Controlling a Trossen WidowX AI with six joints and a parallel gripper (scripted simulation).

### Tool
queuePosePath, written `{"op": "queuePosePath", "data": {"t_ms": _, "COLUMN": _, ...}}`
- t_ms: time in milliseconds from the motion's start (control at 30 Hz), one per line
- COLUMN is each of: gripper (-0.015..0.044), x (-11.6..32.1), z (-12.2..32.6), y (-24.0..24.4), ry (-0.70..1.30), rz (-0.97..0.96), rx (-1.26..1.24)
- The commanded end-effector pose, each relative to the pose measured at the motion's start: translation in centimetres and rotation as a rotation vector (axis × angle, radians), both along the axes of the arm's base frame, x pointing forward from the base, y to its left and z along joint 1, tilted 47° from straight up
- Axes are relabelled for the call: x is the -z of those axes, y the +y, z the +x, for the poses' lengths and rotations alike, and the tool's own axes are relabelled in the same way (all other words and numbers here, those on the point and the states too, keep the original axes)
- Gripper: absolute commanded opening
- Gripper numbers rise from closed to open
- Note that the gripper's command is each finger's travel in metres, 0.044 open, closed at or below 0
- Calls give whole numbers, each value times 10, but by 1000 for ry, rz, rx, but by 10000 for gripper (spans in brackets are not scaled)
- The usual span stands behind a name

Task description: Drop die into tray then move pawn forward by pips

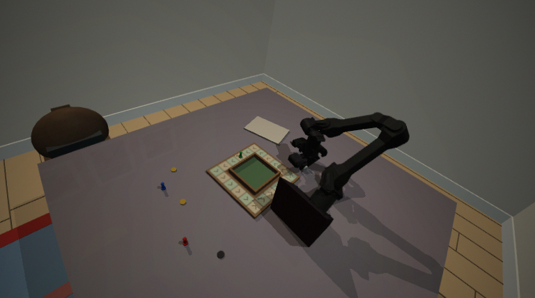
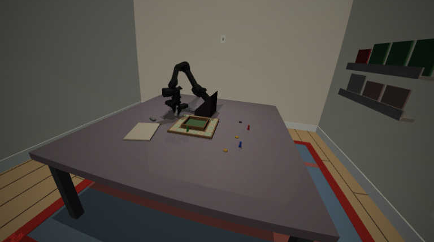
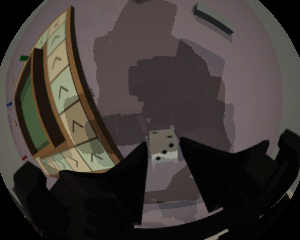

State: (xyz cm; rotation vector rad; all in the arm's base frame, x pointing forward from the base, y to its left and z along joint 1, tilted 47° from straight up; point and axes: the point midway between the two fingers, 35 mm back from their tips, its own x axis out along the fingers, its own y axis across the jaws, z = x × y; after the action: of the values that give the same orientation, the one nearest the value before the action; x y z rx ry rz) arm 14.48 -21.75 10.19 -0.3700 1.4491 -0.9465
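The white die (image 1: 304,168) (image 2: 176,114) (image 3: 162,146) stands on the table beside the board (image 1: 237,191) (image 2: 208,133) (image 3: 64,91), on the arm's side. My gripper (image 1: 304,166) (image 2: 176,112) (image 3: 164,143) points down at it. One fingertip is on each side of the die, with a narrow gap showing at both sides in the wrist view, so the fingers are open and close around it. The dice tray (image 1: 242,182) (image 2: 196,128) (image 3: 44,100) in the board's middle holds nothing visible. The green pawn (image 1: 240,155) (image 2: 187,129) (image 3: 23,58) stands upright on a ring square.
A pale flat panel (image 1: 266,129) (image 2: 141,131) lies beyond the board. A small grey bar (image 2: 152,119) (image 3: 213,19) lies near it. A blue pawn (image 1: 162,186) (image 2: 240,144), a red pawn (image 1: 184,241) (image 2: 248,127), two yellow discs and a dark disc (image 1: 220,254) are on the table. A dark upright panel (image 1: 299,214) (image 2: 208,108) stands by the arm's base.
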Motion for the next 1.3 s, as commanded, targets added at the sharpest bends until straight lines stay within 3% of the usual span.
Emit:
{"op": "queuePosePath", "data": {"t_ms": 0, "gripper": 111, "x": 2, "z": 0, "y": 0, "ry": 5, "rz": 6, "rx": -5}}
{"op": "queuePosePath", "data": {"t_ms": 200, "gripper": 71, "x": 2, "z": 0, "y": 0, "ry": 5, "rz": 6, "rx": -5}}
{"op": "queuePosePath", "data": {"t_ms": 300, "gripper": 0, "x": 0, "z": 1, "y": 3, "ry": 4, "rz": 9, "rx": -5}}
{"op": "queuePosePath", "data": {"t_ms": 1267, "gripper": 0, "x": -86, "z": 18, "y": 83, "ry": 13, "rz": 15, "rx": -12}}
